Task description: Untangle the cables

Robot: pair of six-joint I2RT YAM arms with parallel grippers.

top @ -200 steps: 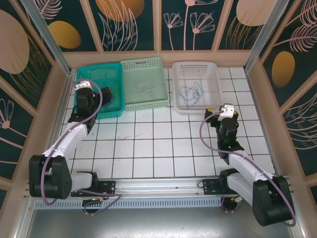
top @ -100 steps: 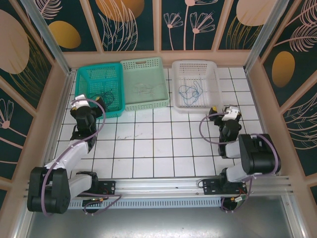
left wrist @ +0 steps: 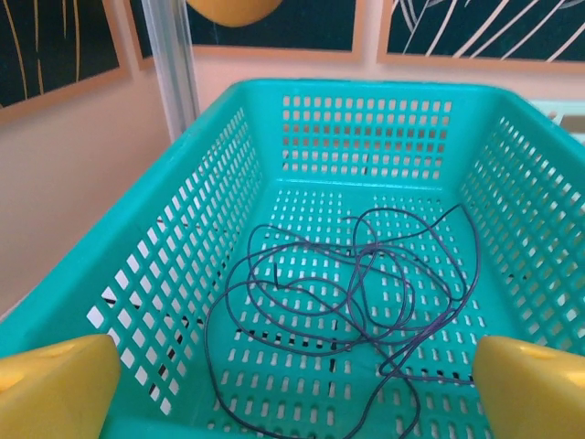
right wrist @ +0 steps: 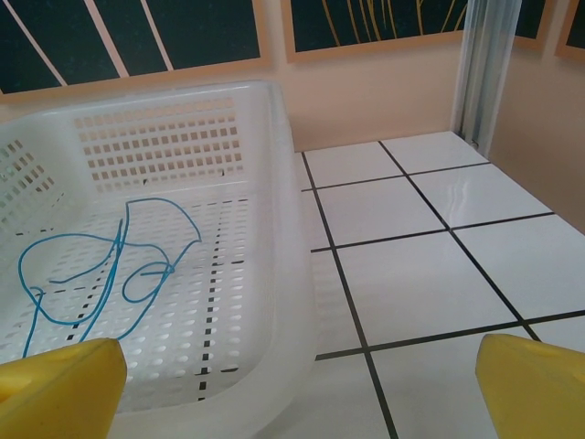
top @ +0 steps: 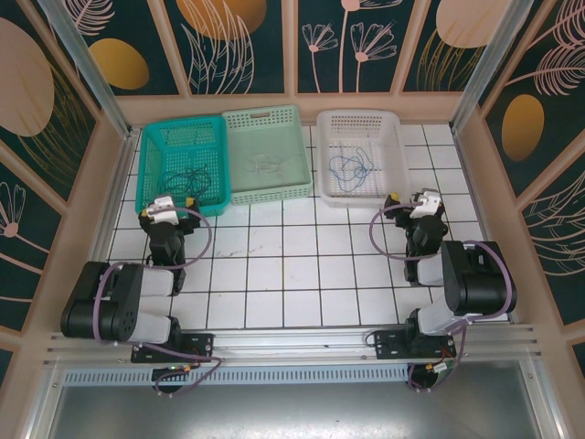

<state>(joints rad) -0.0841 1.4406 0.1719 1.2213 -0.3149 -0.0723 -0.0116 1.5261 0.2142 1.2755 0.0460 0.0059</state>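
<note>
Three thin cables lie apart, one per basket. A dark purple-black cable (left wrist: 366, 283) loops loosely on the floor of the teal basket (left wrist: 210, 210), and in the top view this dark cable (top: 192, 176) sits in the teal basket (top: 151, 174) at the back left. A pale cable (top: 267, 166) rests in the light green basket (top: 265, 119). A blue cable (right wrist: 101, 274) lies in the white basket (right wrist: 274, 274). My left gripper (left wrist: 292, 402) is open just short of the teal basket's near rim, holding nothing. My right gripper (right wrist: 297, 393) is open at the white basket's near right corner, also holding nothing.
The three baskets stand side by side along the back of the white tiled table (top: 292, 265). Wooden side walls and metal posts (left wrist: 174, 64) close in left and right. Both arms are folded back near the front edge, with the left gripper (top: 169, 208) and right gripper (top: 420, 203) over tiles.
The left arm has pulled back out of the teal basket and folded toward the near edge. The right arm folded back too, its gripper staying near the white basket's corner.
</note>
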